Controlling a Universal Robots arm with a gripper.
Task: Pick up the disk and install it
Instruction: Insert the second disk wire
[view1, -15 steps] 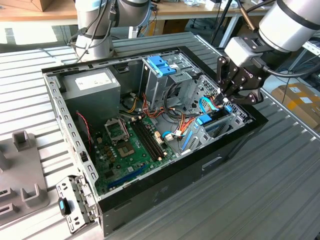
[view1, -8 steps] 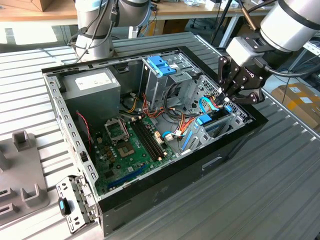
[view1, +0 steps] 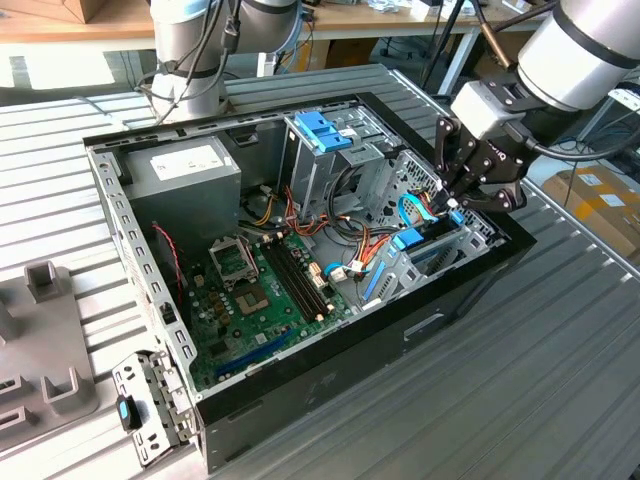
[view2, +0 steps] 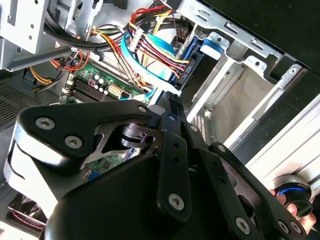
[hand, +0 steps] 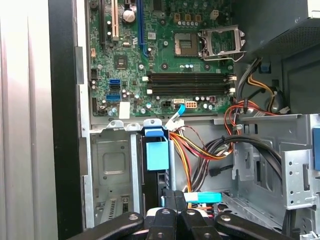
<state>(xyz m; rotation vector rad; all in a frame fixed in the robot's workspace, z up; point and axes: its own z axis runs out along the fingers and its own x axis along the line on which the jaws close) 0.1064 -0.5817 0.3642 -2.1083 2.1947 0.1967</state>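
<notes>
Open computer case (view1: 300, 330) with the gripper (view1: 455, 205) lowered into its drive bay, at the corner of the case farthest from the grey power supply (view1: 185, 175). The disk (hand: 156, 155) stands on edge in that bay (its dark long edge and blue rail ends show), probably seated. Fingers seem pressed together beside it; they are not pinching it.

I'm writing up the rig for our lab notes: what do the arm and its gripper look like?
The arm is a thick silver-grey tube with a pale grey block at the wrist. The gripper is black, built of flat linkage plates pinned with round silver screws, seen close in both wrist views. A thin dark cable runs from the wrist. A second arm's grey base stands behind the case.
</notes>
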